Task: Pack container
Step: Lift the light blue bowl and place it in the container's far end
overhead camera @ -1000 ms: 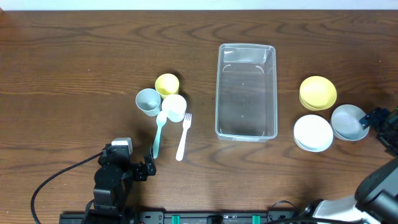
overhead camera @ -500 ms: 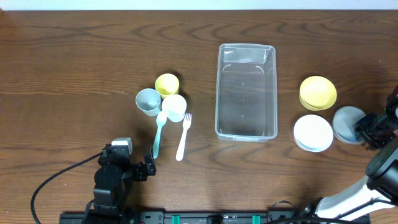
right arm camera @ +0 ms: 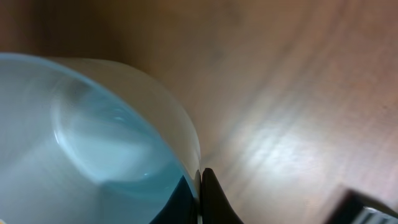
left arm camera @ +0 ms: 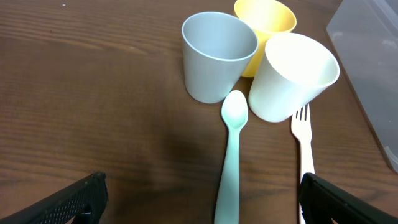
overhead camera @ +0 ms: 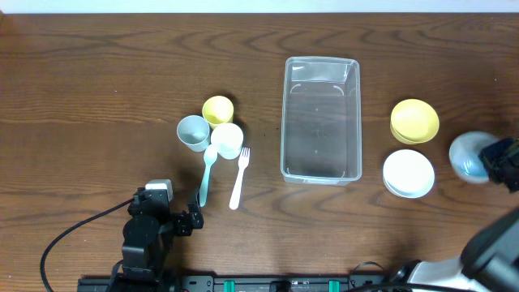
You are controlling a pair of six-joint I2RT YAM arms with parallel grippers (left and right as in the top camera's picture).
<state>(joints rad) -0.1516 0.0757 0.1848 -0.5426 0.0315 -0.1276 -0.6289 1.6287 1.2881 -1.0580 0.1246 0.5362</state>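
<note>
Pale blue bowl point(overhead camera: 466, 156) now further right, apart from white bowls point(overhead camera: 408, 173) | bench point(overhead camera: 97, 97): container point(overhead camera: 284, 113) at centre, between cups point(overhead camera: 212, 123) and bowls | right hand point(overhead camera: 490, 159) clamped on blue bowl's rim | left hand point(overhead camera: 190, 219) fingers apart, near spoon point(overhead camera: 205, 178)

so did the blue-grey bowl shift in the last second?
Yes. In the overhead view the blue-grey bowl has gone right, away from the white bowl it sat against, with the right gripper pinching its rim.
</note>
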